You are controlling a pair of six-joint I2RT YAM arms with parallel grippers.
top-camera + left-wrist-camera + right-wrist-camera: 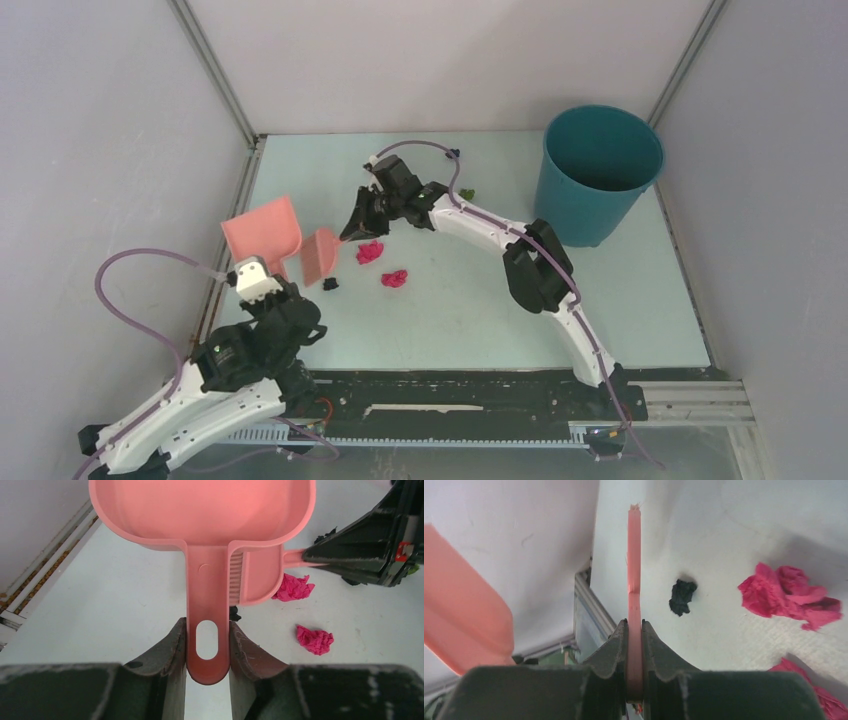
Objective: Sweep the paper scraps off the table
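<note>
Table [450,320]: pale mint surface, walled in grey, with a teal bin [598,180] standing at its far right corner. Dustpan [262,232]: pink, at the left edge of the table; the left gripper [207,630] is closed partway on its handle, one finger pressed to each side. The pan's lip is held clear of the surface. Brush [320,255]: pink, just beside the pan; the right gripper [634,625] is pinched narrow on its thin handle. Paper scraps: two magenta wads [370,252] [394,277] lie near the brush on its right, a black wad [330,284] just beside its near end, and a green scrap [466,194] well apart toward the bin. Assessment: sweeping is in hand, with no scrap seen in the pan. Recommendation: seat the pan's lip flat on the table, carry the brush beyond the magenta wads, then draw them leftward in one low stroke.
</note>
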